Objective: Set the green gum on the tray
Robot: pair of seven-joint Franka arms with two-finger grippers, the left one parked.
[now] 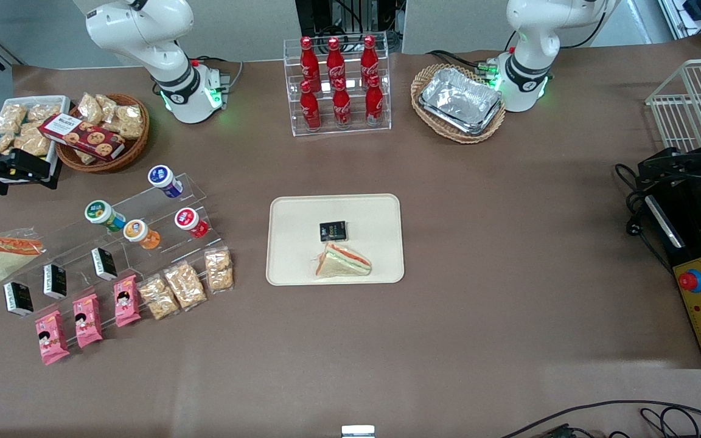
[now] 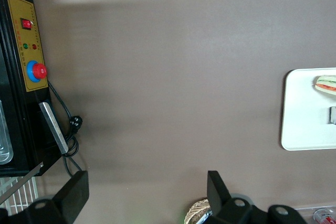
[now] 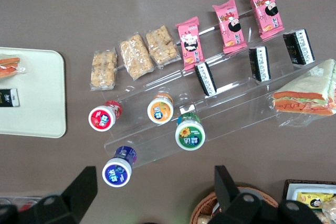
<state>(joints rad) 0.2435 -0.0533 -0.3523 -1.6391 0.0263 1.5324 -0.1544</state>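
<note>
You will find the green gum standing upright on the clear stepped stand, lid facing up, well apart from the tray. Read on the front view, it sits at nine o'clock from the tray, toward the working arm's end of the table. Around the gum, the orange canister lies just beside it at four o'clock, the red canister at three o'clock and the blue canister at two o'clock. The tray lies flat at table centre and carries a wrapped sandwich with a small black packet at twelve o'clock from it. Your gripper is at ten o'clock from the gum, beside the wicker basket of biscuits and not touching the gum. The right wrist view shows its jaws wide apart above the stand.
</note>
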